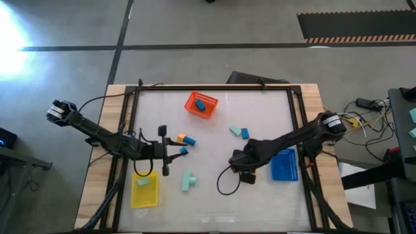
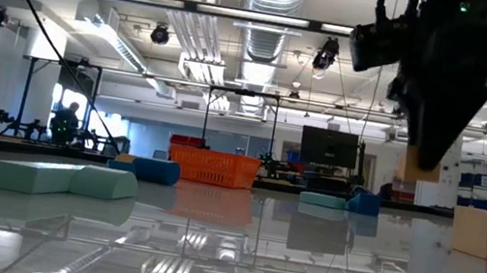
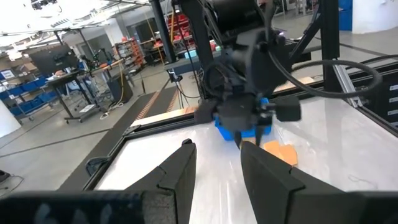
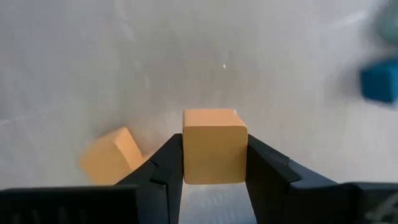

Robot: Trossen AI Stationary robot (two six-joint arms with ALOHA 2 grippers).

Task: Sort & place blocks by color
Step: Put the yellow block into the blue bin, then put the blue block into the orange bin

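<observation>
**Orange cube in grip, sorting partly done**

Right gripper point(image 4: 214, 163) clamped on orange cube point(image 4: 214, 146), second orange block point(image 4: 111, 154) just beside. Left gripper point(image 3: 217, 168) parted, empty, near tabletop point(image 1: 260, 195) centre. Farther: blocks already in orange tray point(image 1: 201, 104), yellow tray point(image 1: 144, 188); several loose.

Right pincer point(image 4: 214, 165) fingers clamped on both sides of an orange cube point(image 4: 214, 145); left pincer point(image 3: 217, 171) fingers parted.

Open tabletop point(image 1: 214, 140) between scattered blocks point(image 1: 187, 181)
</observation>
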